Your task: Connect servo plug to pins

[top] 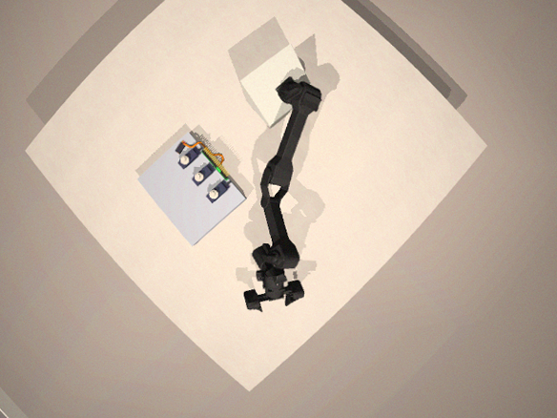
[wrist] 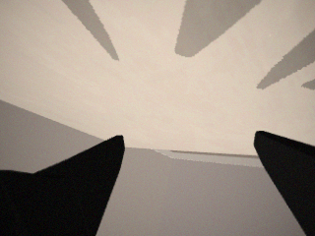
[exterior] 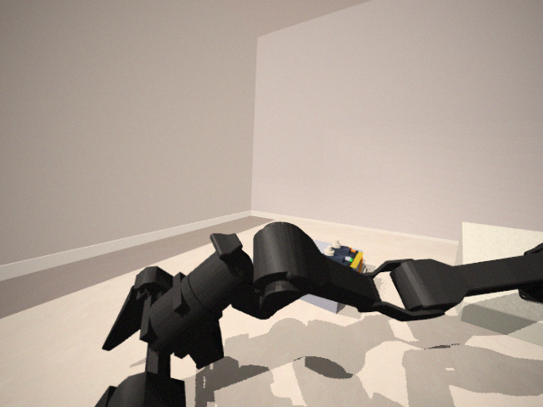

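Observation:
The pale blue-grey holder (top: 189, 215) (exterior: 323, 302) lies left of the arm in the top view, partly behind the arm in the exterior view. Three dark blue servos with cream horns stand along its pin edge. The yellow pin row (top: 215, 161) (exterior: 356, 259) runs along that edge, with a green band and a bright green dot (top: 218, 169) beside it. An orange lead (top: 189, 144) curls near the end servo; a small dark block (top: 180, 147) lies by it, and I cannot tell whether it is the plug. My gripper (top: 273, 307) (wrist: 187, 140) is open and empty, well away from the holder.
A pale box-like block (top: 270, 85) (exterior: 500, 249) stands beside the arm's base. The arm stretches past the holder's right corner in the top view. The table's edge (wrist: 140, 147) shows beyond the fingers in the wrist view, with arm shadows on the table top.

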Controlling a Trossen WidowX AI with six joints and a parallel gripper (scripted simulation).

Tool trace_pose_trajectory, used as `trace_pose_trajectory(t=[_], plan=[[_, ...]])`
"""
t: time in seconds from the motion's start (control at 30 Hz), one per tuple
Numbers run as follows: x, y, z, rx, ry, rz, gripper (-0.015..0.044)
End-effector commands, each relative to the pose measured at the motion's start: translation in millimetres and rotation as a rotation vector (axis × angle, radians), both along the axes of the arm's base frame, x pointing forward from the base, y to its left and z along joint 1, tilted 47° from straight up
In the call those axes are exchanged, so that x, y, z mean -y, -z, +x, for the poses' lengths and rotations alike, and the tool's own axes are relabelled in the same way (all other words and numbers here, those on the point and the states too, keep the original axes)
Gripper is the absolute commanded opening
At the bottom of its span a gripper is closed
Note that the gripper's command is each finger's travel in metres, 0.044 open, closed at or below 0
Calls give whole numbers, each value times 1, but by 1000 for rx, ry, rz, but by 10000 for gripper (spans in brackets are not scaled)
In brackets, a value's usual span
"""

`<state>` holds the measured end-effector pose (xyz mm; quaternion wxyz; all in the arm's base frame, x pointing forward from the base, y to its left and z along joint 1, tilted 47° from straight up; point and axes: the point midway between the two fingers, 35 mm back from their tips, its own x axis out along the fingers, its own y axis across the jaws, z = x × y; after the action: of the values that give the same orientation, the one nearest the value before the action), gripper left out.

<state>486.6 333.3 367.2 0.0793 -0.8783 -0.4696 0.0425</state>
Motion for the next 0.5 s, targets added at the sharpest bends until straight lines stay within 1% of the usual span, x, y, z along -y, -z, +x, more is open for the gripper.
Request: trace_pose_trajectory(t=[0.0, 0.17, 0.33, 0.47], plan=[[0, -1, 0, 2, 0, 1, 374], [-7, -14, -12, 30, -15, 17, 243], [-18, -36, -33, 77, -38, 47, 115], [-25, -56, -53, 117, -59, 77, 115]])
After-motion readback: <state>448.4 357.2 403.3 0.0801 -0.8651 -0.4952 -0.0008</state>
